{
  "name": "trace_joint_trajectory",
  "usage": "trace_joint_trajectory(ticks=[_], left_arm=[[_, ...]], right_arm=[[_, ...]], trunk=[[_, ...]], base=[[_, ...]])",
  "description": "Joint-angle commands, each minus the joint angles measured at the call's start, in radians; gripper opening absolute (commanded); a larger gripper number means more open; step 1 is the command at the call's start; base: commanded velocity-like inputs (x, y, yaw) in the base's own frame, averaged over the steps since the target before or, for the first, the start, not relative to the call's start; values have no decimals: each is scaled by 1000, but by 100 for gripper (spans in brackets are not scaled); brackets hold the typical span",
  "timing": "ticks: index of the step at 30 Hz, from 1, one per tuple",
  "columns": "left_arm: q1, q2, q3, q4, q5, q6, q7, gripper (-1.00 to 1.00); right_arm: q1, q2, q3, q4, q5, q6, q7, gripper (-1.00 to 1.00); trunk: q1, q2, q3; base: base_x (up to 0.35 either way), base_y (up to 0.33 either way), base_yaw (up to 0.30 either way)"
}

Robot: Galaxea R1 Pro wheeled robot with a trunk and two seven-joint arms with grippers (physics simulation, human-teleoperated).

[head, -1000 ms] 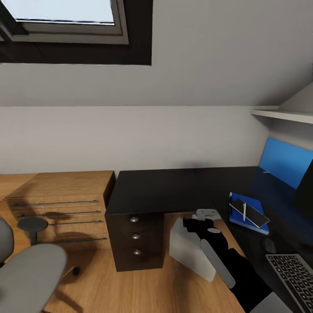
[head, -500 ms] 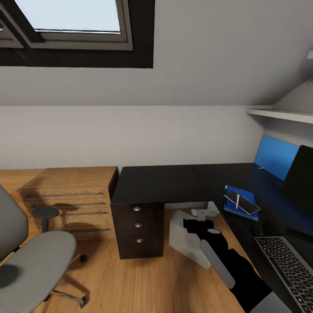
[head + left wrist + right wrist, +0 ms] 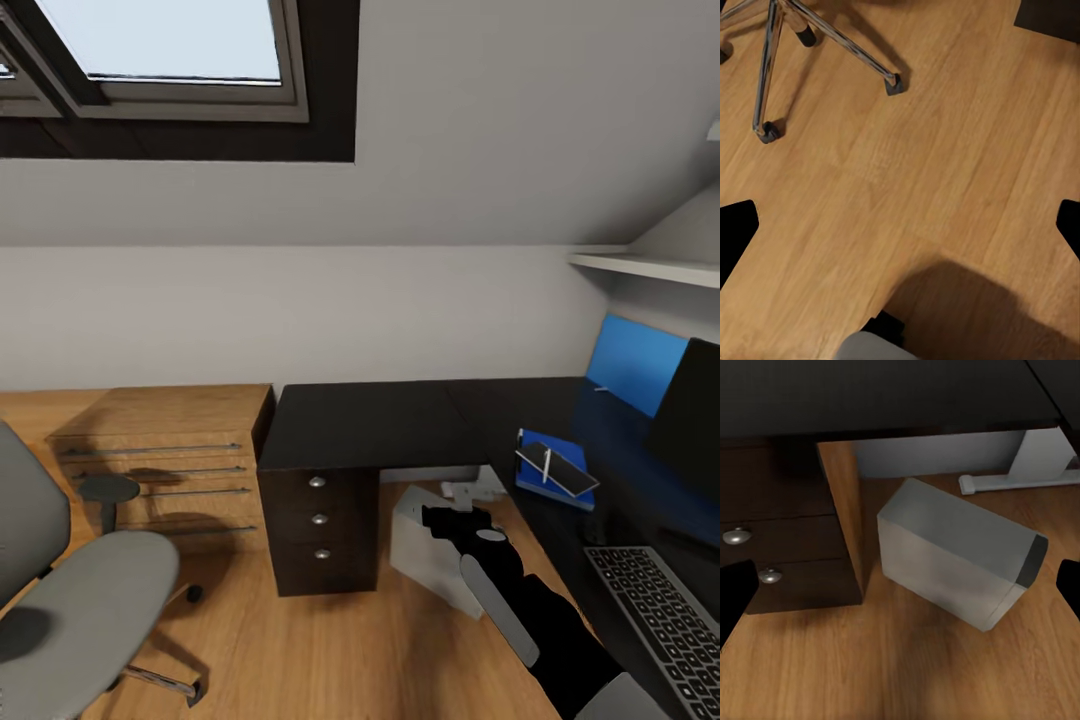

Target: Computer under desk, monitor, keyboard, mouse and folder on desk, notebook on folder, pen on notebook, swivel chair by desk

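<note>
Bedroom workspace seen from beside the desk [image 3: 370, 425].

Stacked on the black top: blue folder [image 3: 560, 478], notebook [image 3: 556, 468] above it, pen [image 3: 546, 464] on top; keyboard [image 3: 660, 610] nearer, monitor [image 3: 688, 410] behind. Computer [image 3: 960, 555] standing on the floor under the desk, beside the drawer unit [image 3: 320, 520]. Swivel chair [image 3: 80, 610] apart, at left. Right gripper [image 3: 447, 521] hovering near the computer, fingers spread and empty; left fingers likewise spread over bare floor [image 3: 945, 172].

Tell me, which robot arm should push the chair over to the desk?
Probably the left. The swivel chair sits on the robot's left side, and the left wrist view looks down at its metal base. The right arm reaches toward the computer by the desk.
</note>
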Motion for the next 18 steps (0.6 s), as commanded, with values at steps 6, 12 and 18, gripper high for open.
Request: trace_joint_trajectory(ticks=[6,12,18], left_arm=[[-2,0,-6,2,14,-1,2,100],[-1,0,-4,34,17,8,-37,100],[-3,-4,13,96,20,44,-113,100]], right_arm=[[-1,0,66,59,-8,-87,-10,100],[-1,29,132,134,22,-184,-11,100],[-1,106,141,302,59,-355,-11,100]], trunk=[[-23,41,18],[-46,83,36],[-69,125,55]], base=[[0,0,214],[0,0,119],[0,0,7]])
